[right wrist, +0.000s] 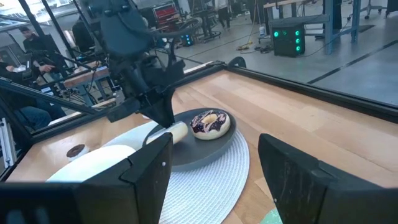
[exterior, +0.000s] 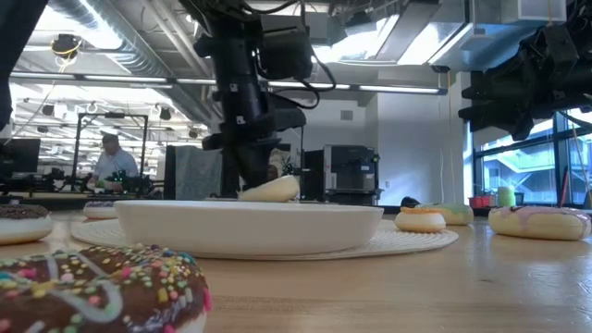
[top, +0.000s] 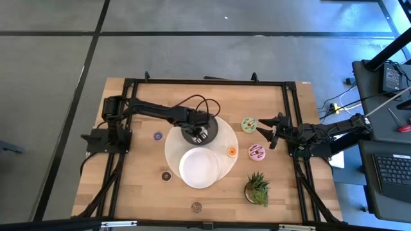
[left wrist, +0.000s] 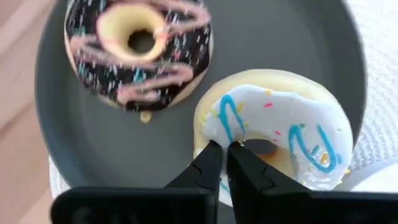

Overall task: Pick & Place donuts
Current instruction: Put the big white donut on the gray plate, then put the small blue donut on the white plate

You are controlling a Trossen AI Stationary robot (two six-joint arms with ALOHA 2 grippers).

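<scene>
So the left gripper (left wrist: 222,149) is over the dark grey plate (left wrist: 74,143), fingers pinched together on the rim of the white-iced donut (left wrist: 280,134) w/ blue squiggles. That donut sits tilted, one edge up, on the plate right next to the brown-iced donut (left wrist: 140,53) w/ pink drizzle. Grey plate sits on a round white woven mat (top: 226,168), partly tucked behind the white plate (top: 199,168) nearer the front edge.

Right gripper (top: 264,133) hangs off to the right side, fingers spread wide apart, nothing in them, just right of the green donut (top: 248,124), with the pink donut (top: 257,152) farther front. Mini orange donut (top: 232,151) is on the mat's right edge. Mini purple one (top: 158,135) is left of the mat, mini dark brown (top: 166,175) front-left, another small one (top: 196,206) near the front edge, can't tell its colour. Potted plant (top: 257,189) front-right. Ppl at desks in the bg.
</scene>
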